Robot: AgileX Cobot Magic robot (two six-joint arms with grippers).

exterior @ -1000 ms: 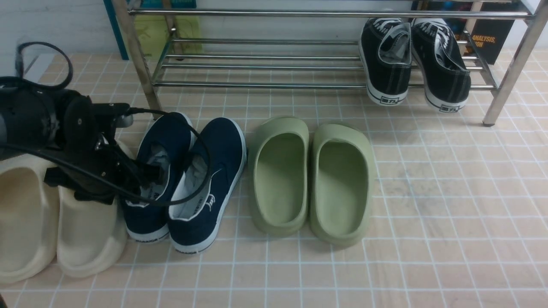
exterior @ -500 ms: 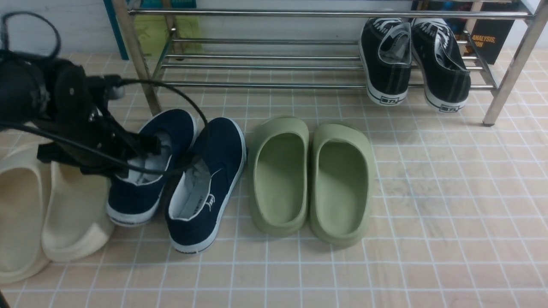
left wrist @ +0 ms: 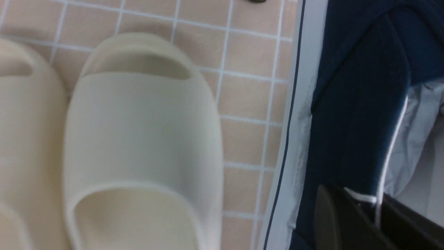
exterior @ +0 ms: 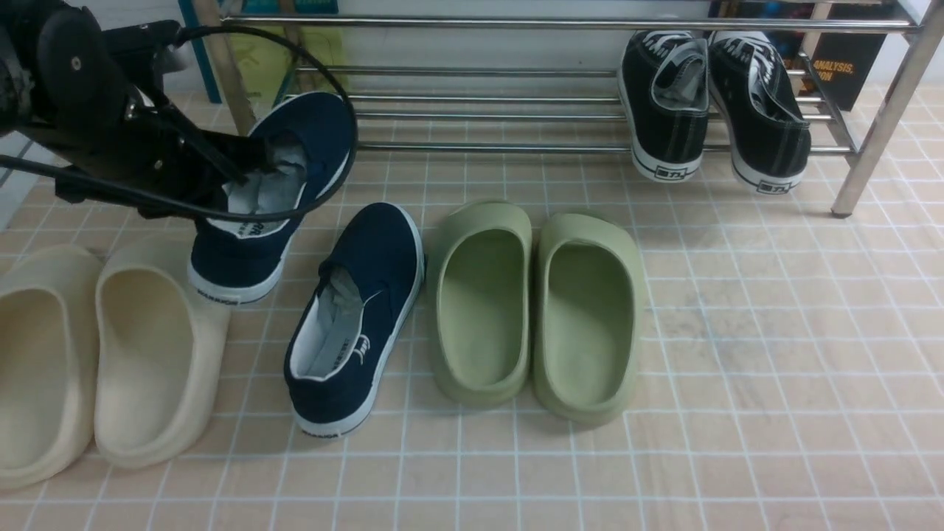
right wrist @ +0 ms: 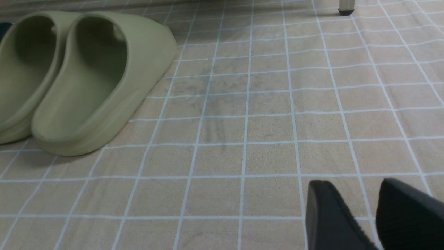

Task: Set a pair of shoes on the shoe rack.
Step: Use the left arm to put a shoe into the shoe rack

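Left gripper (exterior: 254, 164) pinches one navy shoe (exterior: 310, 125) by its collar, up off the tiles (exterior: 737, 332) near the shoe rack (exterior: 479, 146) (left end). The other navy shoe (exterior: 376, 258) sits flat on them; right gripper (right wrist: 355, 187) gapes empty.

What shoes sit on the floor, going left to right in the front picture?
Pair of cream foam clogs → navy blue canvas slip-on sneaker → pair of green foam clogs.
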